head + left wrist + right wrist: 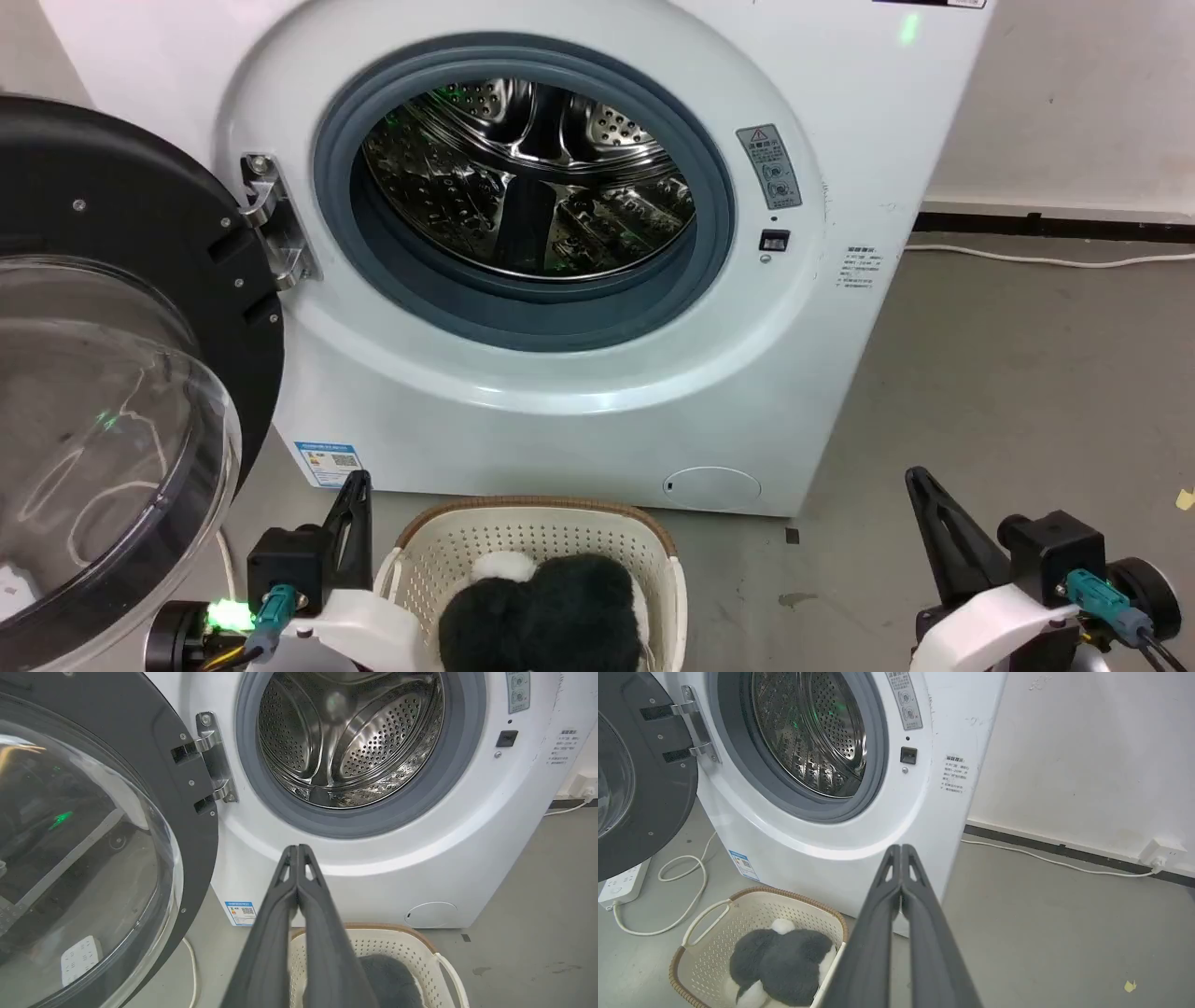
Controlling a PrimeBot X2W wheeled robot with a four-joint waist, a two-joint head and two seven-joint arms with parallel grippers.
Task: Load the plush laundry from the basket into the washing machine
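Step in hand: the very start, nothing yet gripped.

Far left: the door [140, 280] stood swung wide, its clear dome bulging toward the robot. A power strip [621, 886] and a looped cable [686, 896] lay on the floor [1008, 373] beneath it.

Left tool [297, 851]: fingers pressed together, holding nothing, hovering just left of the basket [425, 560].

Centre: the basket sat on the floor just before the washing machine [840, 140]. The plush laundry [551, 607] lay inside it, black with white patches. Above, the drum [523, 187] gaped open, apparently empty.

Right tool [901, 851]: likewise pressed shut and empty, well to the right of the basket.

Judgement: the next move calls for one tool to spread its fingers, drop into the basket and pinch a deep bite of fur, then lift it over the grey seal [719, 271] into the drum. The soft bundle would likely sag and could drag on the basket rim or seal lip. The door crowds the left side. The right approach looked freer.
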